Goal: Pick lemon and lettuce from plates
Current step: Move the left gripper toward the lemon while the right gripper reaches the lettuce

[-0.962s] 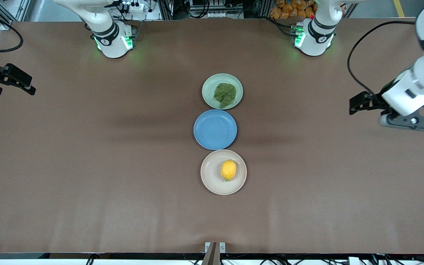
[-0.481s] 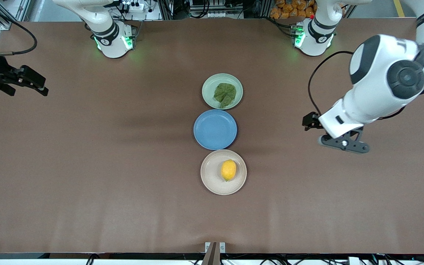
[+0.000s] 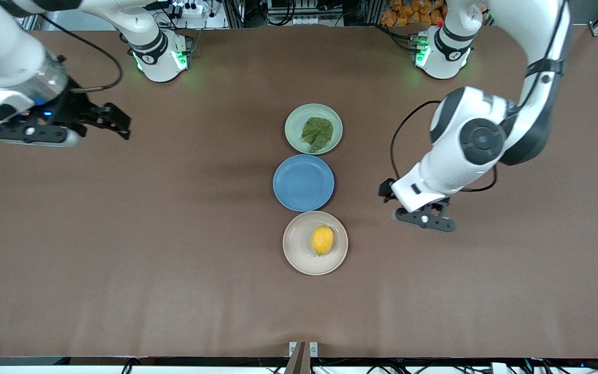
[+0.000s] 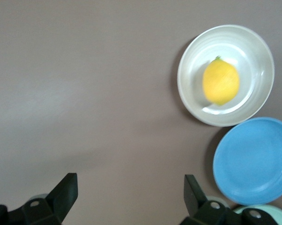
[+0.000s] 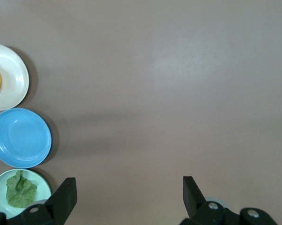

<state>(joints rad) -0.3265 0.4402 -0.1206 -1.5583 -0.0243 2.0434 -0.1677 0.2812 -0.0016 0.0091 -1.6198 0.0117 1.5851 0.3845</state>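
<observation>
A round blue plate (image 3: 303,183) sits bare on the brown tabletop (image 3: 174,249), well apart from both tools, but nearer the left one. Its rim shines faintly under the light. A small metal bracket (image 3: 302,349) stands at the tabletop's edge nearest the front camera, well apart from either tool.

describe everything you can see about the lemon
The lemon is a small bright yellow oval with a smooth, slightly glossy skin and a small greenish tip at the end nearer the front camera. It lies on its side, whole, a little off the middle of the cream plate, which is the plate nearest the front camera. Only the plate touches it; neither tool is near it.
</observation>
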